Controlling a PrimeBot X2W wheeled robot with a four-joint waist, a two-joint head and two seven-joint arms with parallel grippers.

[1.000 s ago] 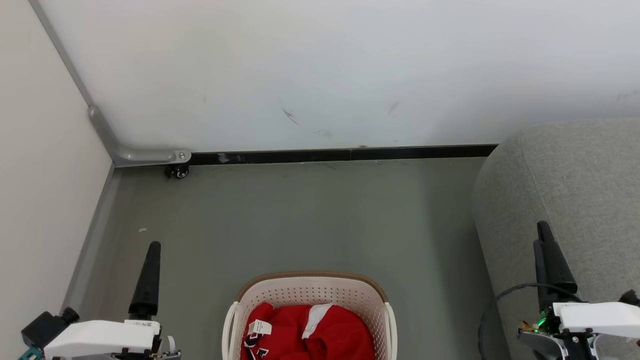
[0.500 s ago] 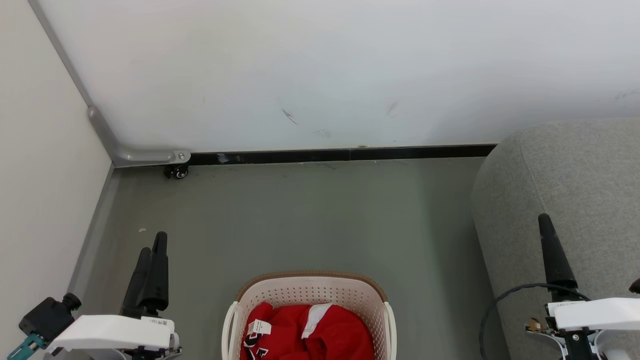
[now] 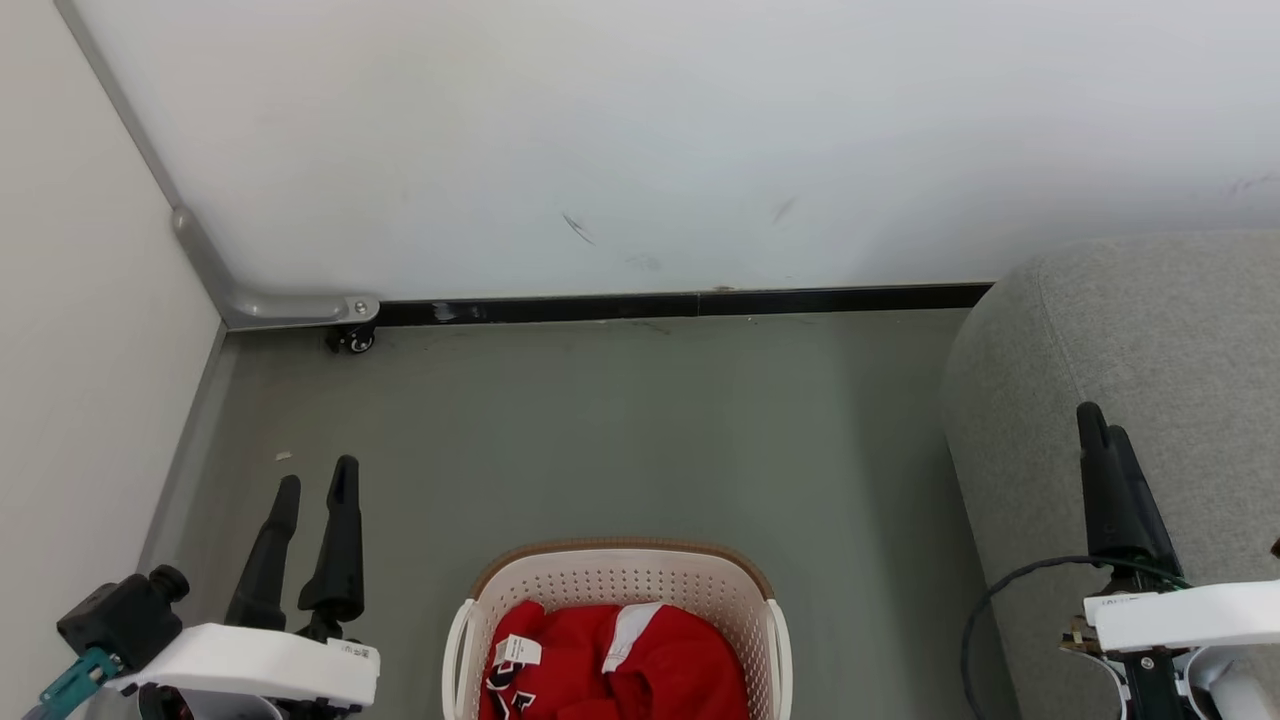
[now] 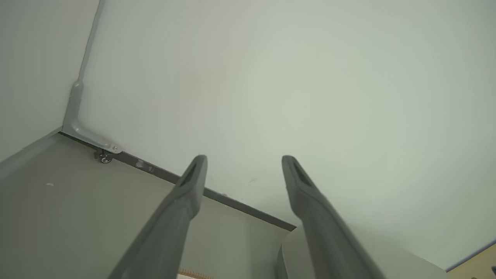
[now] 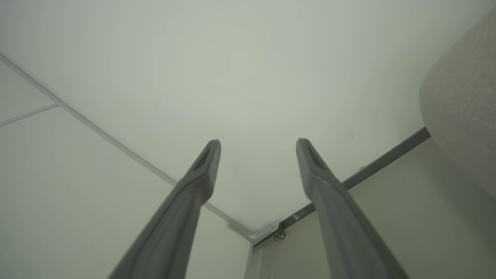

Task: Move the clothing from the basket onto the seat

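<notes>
Red clothing (image 3: 620, 665) with white trim and a white tag lies bunched in the cream basket (image 3: 620, 570) with its brown rim, at the bottom middle of the head view. The grey seat (image 3: 1160, 340) fills the right side; its rounded edge (image 5: 461, 100) also shows in the right wrist view and a corner of the seat (image 4: 294, 252) in the left wrist view. My left gripper (image 3: 318, 480) stands open to the left of the basket, above the floor. My right gripper (image 3: 1103, 418) is open in front of the seat, nothing between its fingers (image 5: 201, 170).
A white wall (image 3: 640, 150) with a dark skirting strip (image 3: 680, 303) runs behind the grey floor (image 3: 620, 430). A side wall (image 3: 80, 330) closes the left, with a metal corner bracket and small castor (image 3: 355, 342). A black cable (image 3: 1000, 600) loops by my right wrist.
My left gripper has risen and turned so both fingers show apart. My right gripper has risen slightly against the seat. The view has tilted a little; basket and clothing stay put.
</notes>
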